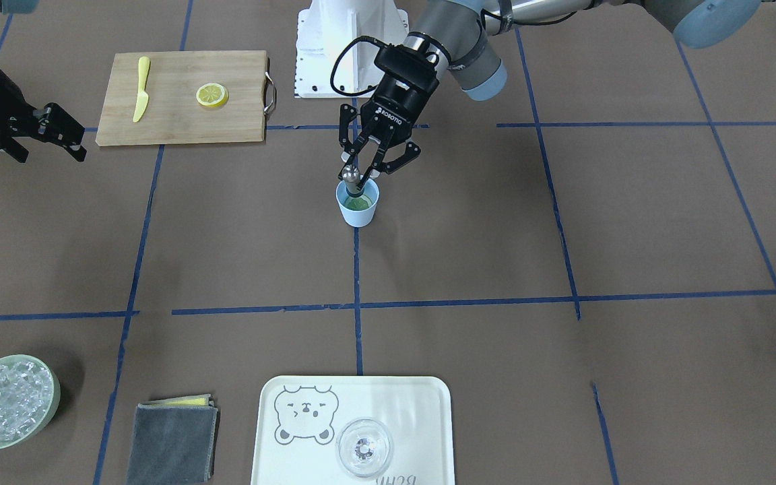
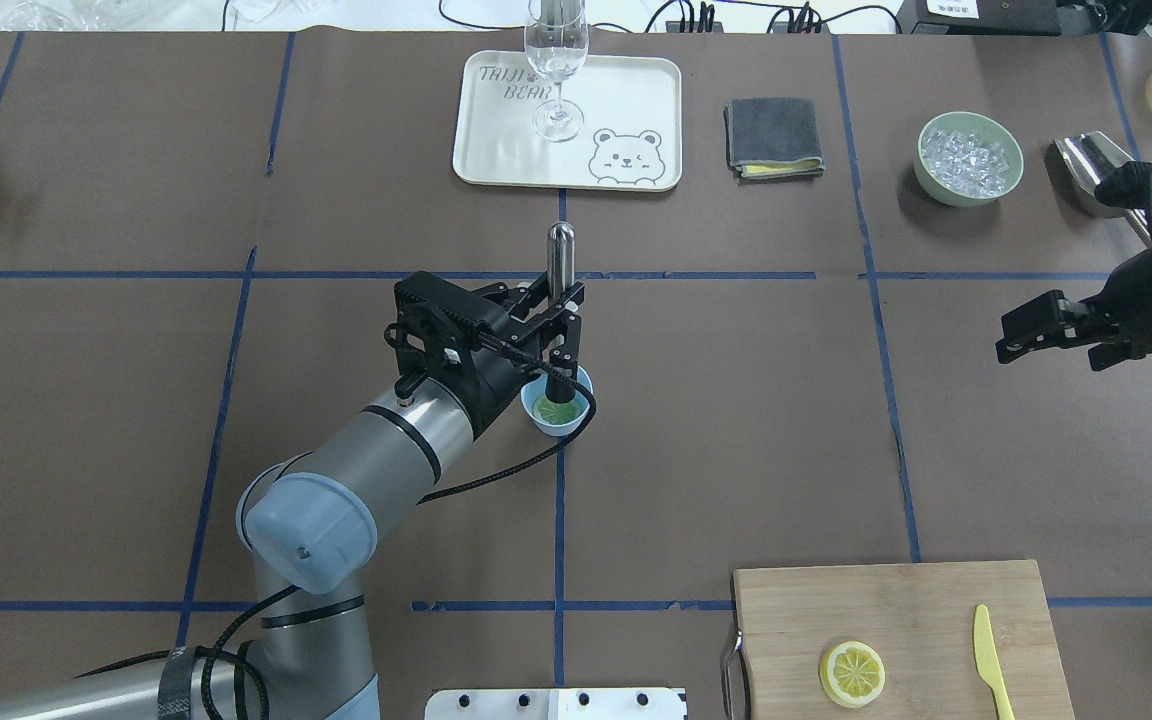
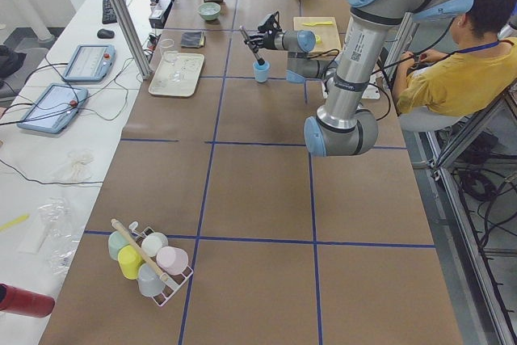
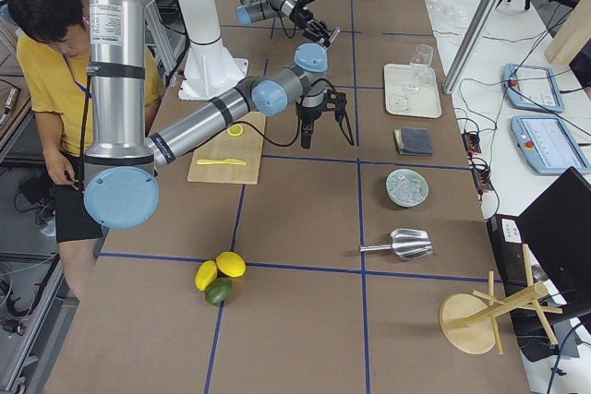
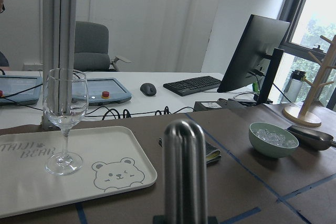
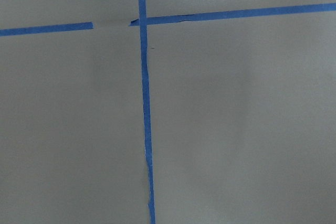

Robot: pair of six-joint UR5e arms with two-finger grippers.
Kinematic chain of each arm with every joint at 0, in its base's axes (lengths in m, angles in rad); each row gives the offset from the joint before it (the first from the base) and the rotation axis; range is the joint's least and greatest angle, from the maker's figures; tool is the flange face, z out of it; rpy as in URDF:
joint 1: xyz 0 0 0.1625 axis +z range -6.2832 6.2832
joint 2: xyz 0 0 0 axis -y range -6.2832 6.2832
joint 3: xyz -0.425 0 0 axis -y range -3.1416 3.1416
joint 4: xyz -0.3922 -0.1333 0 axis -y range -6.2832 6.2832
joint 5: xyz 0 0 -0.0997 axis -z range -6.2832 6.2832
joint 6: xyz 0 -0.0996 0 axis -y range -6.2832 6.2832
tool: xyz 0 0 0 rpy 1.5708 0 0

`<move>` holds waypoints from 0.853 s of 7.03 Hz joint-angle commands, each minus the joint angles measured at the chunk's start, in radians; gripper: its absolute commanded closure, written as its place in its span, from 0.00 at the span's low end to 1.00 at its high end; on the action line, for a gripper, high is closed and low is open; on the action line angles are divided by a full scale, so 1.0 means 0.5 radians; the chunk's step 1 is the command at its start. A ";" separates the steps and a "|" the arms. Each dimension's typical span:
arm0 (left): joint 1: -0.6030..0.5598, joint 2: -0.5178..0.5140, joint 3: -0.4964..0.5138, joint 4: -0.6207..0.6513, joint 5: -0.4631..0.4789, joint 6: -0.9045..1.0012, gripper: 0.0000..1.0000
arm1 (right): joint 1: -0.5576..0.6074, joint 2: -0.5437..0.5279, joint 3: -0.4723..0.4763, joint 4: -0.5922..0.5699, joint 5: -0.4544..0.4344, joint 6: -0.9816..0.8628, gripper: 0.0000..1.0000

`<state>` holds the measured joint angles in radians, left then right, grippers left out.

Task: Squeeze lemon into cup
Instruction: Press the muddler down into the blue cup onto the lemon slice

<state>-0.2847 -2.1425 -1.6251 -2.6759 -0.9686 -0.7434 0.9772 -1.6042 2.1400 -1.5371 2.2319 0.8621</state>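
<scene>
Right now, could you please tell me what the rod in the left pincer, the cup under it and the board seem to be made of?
Rod: likely polished metal, silvery with bright reflections.
Cup: probably plastic, opaque matte light blue with a thin rim.
Board: wood or bamboo, pale tan with faint grain.

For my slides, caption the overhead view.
Left end effector holds a muddler upright in the cup, atop the lemon; right end effector hangs open aside.

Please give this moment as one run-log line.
left gripper: shut on steel muddler rod | tip in light-blue plastic cup with round lemon slice | right gripper: open, aside
</scene>
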 commanded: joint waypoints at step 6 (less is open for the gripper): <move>0.106 0.005 0.185 -0.054 0.112 -0.001 1.00 | 0.000 -0.004 0.021 0.003 0.003 0.003 0.00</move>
<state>-0.2379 -2.1428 -1.5351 -2.7031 -0.9135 -0.7439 0.9772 -1.6060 2.1485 -1.5367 2.2333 0.8634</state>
